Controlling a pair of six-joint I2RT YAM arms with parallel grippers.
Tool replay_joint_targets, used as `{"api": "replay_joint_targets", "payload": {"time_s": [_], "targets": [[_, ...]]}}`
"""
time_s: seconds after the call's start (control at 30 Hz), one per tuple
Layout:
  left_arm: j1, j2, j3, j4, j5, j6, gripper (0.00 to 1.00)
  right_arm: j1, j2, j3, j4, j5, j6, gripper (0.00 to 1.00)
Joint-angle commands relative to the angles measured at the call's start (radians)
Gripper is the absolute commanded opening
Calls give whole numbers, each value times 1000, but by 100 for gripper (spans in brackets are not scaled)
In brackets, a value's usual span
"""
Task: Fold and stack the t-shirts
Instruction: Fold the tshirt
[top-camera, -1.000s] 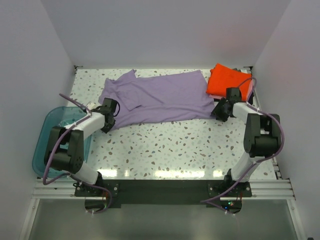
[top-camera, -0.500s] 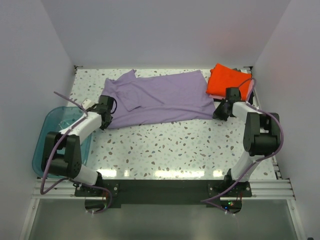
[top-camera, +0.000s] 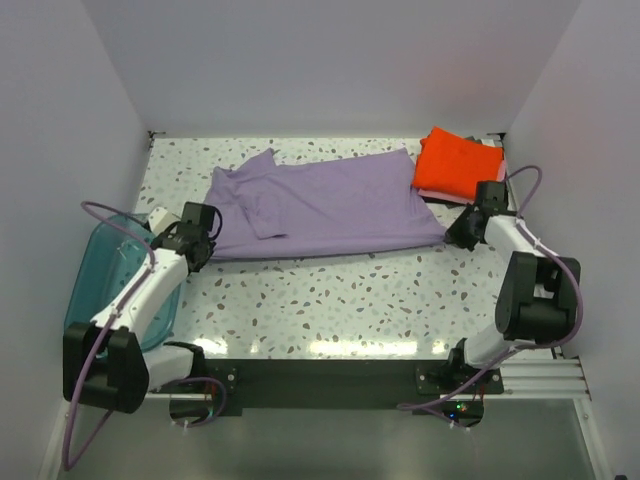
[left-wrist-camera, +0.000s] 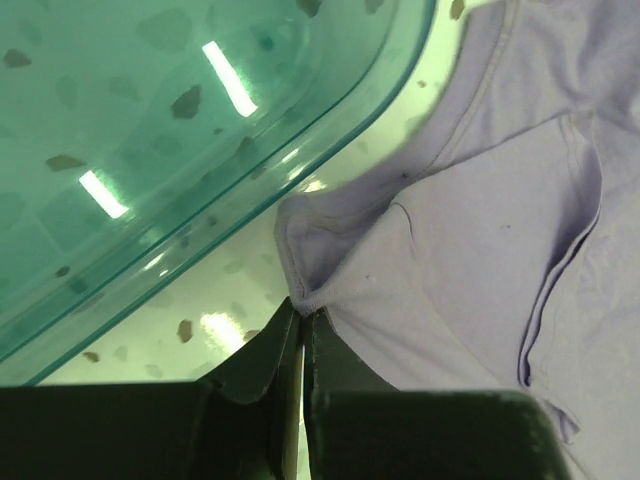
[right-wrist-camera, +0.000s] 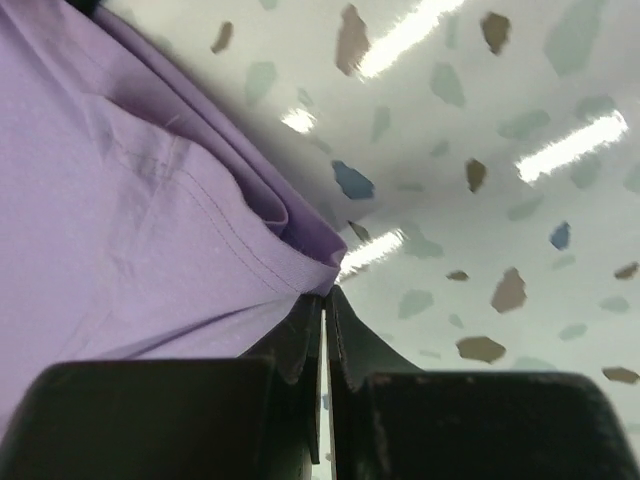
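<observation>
The large lavender-purple cloth t-shirt (top-camera: 330, 205) lies stretched across the speckled white desk (top-camera: 330, 290). The left hand (left-wrist-camera: 302, 315) and right hand (right-wrist-camera: 325, 295) each pinch a near corner, fingers pressed together on cloth. I'd keep both lifted corners level and evenly taut, clear of the teal translucent plastic tub (left-wrist-camera: 150, 150), then lay them down together.

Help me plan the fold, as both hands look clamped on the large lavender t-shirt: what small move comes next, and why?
Probably lay both lifted corners down together. The left hand and right hand are each shut on a near corner of the large lavender cloth t-shirt, which lies on the speckled table but for its raised near edge; lowering evenly should keep that edge straight for folding.
</observation>
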Motion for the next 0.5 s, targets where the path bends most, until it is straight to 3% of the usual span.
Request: {"api": "replay_joint_targets", "payload": {"time_s": [0.0, 0.33, 0.4, 0.43, 0.47], "targets": [[14, -117, -70, -92, -40, -21, 0, -33, -88, -46, -62, 42, -26, 0], [12, -385, -253, -193, 18, -61, 0, -123, -340, -228, -140, -24, -37, 0], [6, -424, -270, -193, 43, -63, 0, -129, -370, -233, -166, -9, -47, 11], [-3, -430, -264, -195, 54, -63, 5, -129, -375, -230, -173, -6, -55, 18], [-3, -435, -258, -211, 81, -66, 25, -131, -381, -229, -179, -4, -60, 26]]}}
